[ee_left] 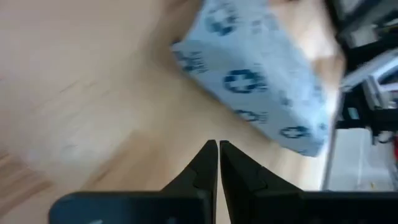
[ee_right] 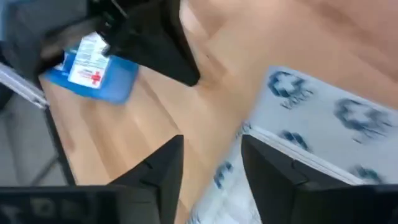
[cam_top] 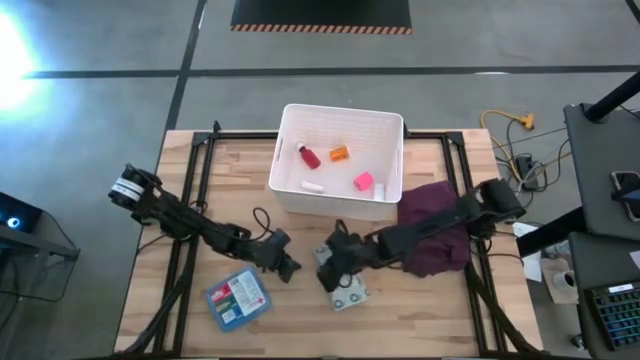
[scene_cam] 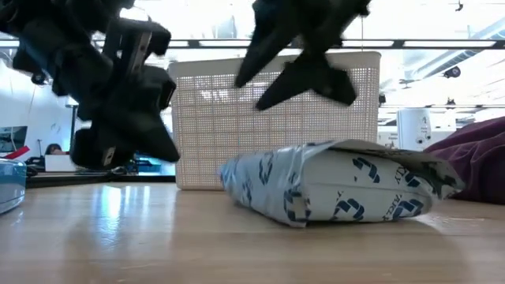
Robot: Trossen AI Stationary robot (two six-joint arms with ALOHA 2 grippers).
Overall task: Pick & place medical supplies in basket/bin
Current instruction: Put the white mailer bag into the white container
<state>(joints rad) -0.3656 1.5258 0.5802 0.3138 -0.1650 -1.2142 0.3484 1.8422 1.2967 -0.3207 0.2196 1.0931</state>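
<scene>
The grey-white patterned packet (cam_top: 349, 294) lies flat on the wooden table near its near edge, and also shows as the packet (scene_cam: 339, 188) in the low view. My right gripper (cam_top: 329, 277) hovers open just over the packet's left end (ee_right: 292, 134), its fingers clear of it in the low view (scene_cam: 260, 93). My left gripper (cam_top: 292, 269) is shut (ee_left: 218, 148), low over the table just left of the packet (ee_left: 261, 81). The blue first-aid box (cam_top: 238, 299) lies flat left of both grippers. The white bin (cam_top: 385, 125) holds a red bottle (cam_top: 310, 156), an orange bottle (cam_top: 340, 153), a pink roll (cam_top: 363, 181) and a white roll (cam_top: 312, 186).
A maroon cloth (cam_top: 436, 228) lies heaped on the table right of the packet, under the right arm. The bin's near wall (scene_cam: 276, 118) stands right behind the packet. The two grippers are close together. Bare wood runs along the near edge (cam_top: 420, 330).
</scene>
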